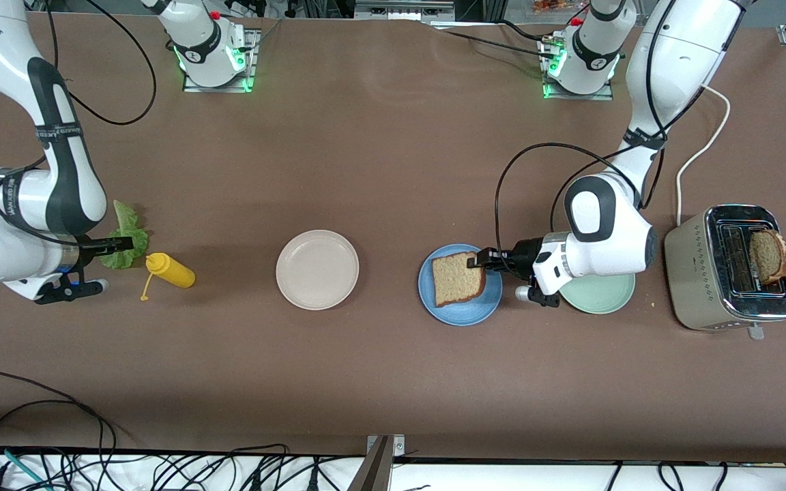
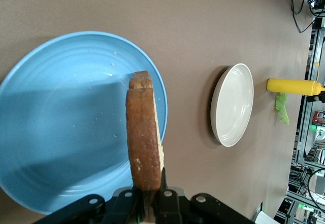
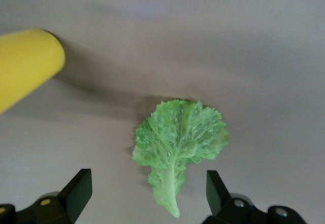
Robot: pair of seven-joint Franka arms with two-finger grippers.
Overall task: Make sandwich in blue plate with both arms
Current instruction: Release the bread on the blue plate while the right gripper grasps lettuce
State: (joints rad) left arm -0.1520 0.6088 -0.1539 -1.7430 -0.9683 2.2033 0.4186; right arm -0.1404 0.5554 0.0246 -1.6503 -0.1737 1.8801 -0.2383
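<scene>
Pinched in the left gripper [image 1: 478, 261], a bread slice [image 1: 458, 278] is held over the blue plate [image 1: 460, 310]; the right gripper [image 3: 147, 196] is spread over the lettuce [image 3: 179, 137]. If released tilted, the slice could be tipped off that plate's rim.

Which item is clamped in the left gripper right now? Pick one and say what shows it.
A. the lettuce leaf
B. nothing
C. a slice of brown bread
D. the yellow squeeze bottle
C: the left gripper is shut on the edge of a slice of brown bread, holding it over the blue plate; the lettuce leaf lies on the table under the open right gripper.
</scene>
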